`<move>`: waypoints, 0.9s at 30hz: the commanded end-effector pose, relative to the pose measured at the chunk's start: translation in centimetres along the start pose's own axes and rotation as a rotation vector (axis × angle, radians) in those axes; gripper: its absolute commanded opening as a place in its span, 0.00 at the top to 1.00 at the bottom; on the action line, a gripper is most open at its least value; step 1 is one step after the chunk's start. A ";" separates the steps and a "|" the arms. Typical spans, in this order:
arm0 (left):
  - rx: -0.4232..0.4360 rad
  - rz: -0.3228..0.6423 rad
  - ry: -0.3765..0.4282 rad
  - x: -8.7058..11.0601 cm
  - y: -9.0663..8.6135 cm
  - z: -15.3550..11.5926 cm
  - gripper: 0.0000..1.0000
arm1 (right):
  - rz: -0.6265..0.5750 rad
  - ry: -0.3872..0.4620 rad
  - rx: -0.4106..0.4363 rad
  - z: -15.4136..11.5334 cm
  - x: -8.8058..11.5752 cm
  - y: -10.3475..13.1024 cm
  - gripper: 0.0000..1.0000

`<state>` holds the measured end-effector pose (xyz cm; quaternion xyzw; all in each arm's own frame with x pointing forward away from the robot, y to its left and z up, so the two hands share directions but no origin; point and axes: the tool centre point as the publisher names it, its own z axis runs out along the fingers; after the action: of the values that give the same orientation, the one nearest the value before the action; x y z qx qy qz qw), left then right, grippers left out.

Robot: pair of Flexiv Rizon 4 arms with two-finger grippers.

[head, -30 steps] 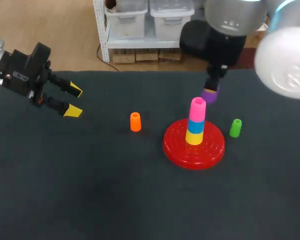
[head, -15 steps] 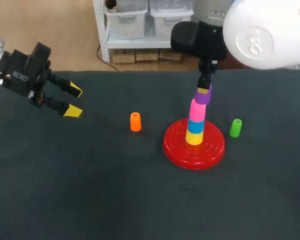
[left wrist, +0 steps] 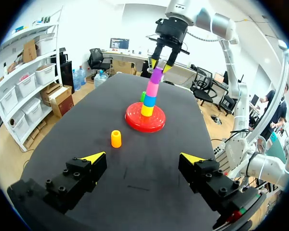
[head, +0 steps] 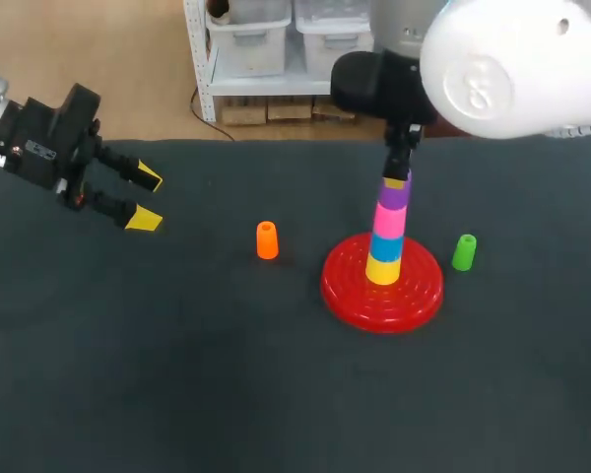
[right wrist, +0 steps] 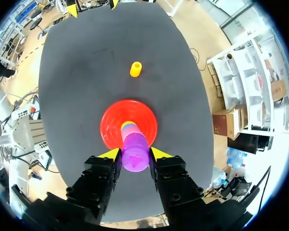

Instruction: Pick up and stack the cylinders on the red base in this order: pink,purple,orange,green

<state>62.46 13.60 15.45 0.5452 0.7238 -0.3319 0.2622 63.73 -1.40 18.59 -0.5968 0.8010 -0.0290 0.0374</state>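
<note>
Your right claw [head: 398,181] is coming straight down over the stack and is holding the purple cylinder [head: 395,194]. The right wrist view shows both yellow-tipped fingers pressing its sides, parted only by the cylinder's width. The purple cylinder is sitting on top of the pink cylinder [head: 390,218]. Under that, a blue cylinder [head: 386,244] and a yellow cylinder [head: 382,269] are standing one on the other at the middle of the red base [head: 345,286]. The base is lying flat on the dark surface [head: 177,374], right of centre.

The orange cylinder [head: 267,240] is standing upright on the surface to the left of the base, apart from it. The green cylinder [head: 464,252] is standing upright just beside the base's right rim.

Your left claw [head: 146,198] is hanging over the far left part of the surface, well apart from every cylinder. Its fingers are spreading wide and are gripping nothing.
</note>
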 end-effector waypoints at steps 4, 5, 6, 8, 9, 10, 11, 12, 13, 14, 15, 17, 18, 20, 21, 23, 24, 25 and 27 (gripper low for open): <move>0.000 0.003 -0.003 0.2 0.0 0.0 0.00 | -0.007 0.013 -0.020 0.6 -0.8 -0.7 1.00; 0.000 0.003 -0.003 0.2 0.0 0.0 0.00 | -0.007 0.014 -0.024 0.7 -0.8 -0.7 1.00; 0.000 0.003 -0.003 0.2 0.0 0.0 0.00 | -0.007 0.015 -0.036 0.8 -0.8 -0.7 1.00; 0.000 0.003 -0.003 0.2 0.0 0.0 0.00 | -0.005 0.013 -0.054 1.3 -0.8 -0.7 1.00; 0.000 0.003 -0.003 0.2 0.0 0.0 0.00 | -0.003 0.015 -0.064 1.5 -0.7 -0.6 1.00; 0.000 0.003 -0.003 0.2 0.0 0.0 0.00 | 0.000 0.010 -0.074 1.7 -0.6 -0.5 1.00; 0.000 0.003 -0.003 0.2 0.0 0.0 0.00 | 0.001 0.012 -0.077 2.0 -0.5 -0.4 1.00; 0.000 0.003 -0.003 0.2 0.0 0.0 0.00 | 0.003 0.015 -0.083 2.2 -0.4 -0.3 1.00; 0.000 0.003 -0.003 0.2 0.0 0.0 0.00 | 0.007 0.013 -0.088 2.4 -0.3 -0.2 1.00; 0.000 0.003 -0.003 0.2 0.0 0.0 0.00 | 0.013 0.014 -0.093 2.6 -0.2 -0.1 1.00; 0.000 0.003 -0.003 0.2 0.0 0.0 0.00 | 0.019 0.009 -0.093 2.6 -0.1 0.0 1.00; 0.000 0.003 -0.003 0.2 0.0 0.0 0.00 | 0.022 0.006 -0.096 2.7 0.0 0.2 1.00; 0.000 0.003 -0.003 0.2 0.0 0.0 0.00 | 0.021 0.001 -0.094 2.6 0.1 0.3 1.00; 0.000 0.003 -0.003 0.2 0.0 0.0 0.00 | 0.025 -0.007 -0.076 2.2 0.1 0.5 1.00; 0.000 0.003 -0.003 0.2 0.0 0.0 0.00 | 0.023 -0.010 -0.071 1.8 0.1 0.6 0.85; 0.000 0.003 -0.003 0.2 0.0 0.0 0.00 | 0.025 -0.017 -0.050 1.1 0.2 0.7 0.00; 0.000 0.003 -0.003 0.2 0.0 0.0 0.00 | 0.022 -0.020 -0.040 0.6 0.2 0.9 0.00; 0.000 0.003 -0.003 0.2 0.0 0.0 0.00 | 0.024 -0.024 -0.029 0.1 0.2 1.0 0.00; 0.000 0.003 -0.003 0.2 0.0 0.0 0.00 | 0.024 -0.029 -0.005 -1.0 0.1 1.0 0.00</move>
<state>62.46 13.60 15.45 0.5452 0.7238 -0.3319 0.2622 64.06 -0.74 18.39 -0.5883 0.8081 -0.0046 0.0290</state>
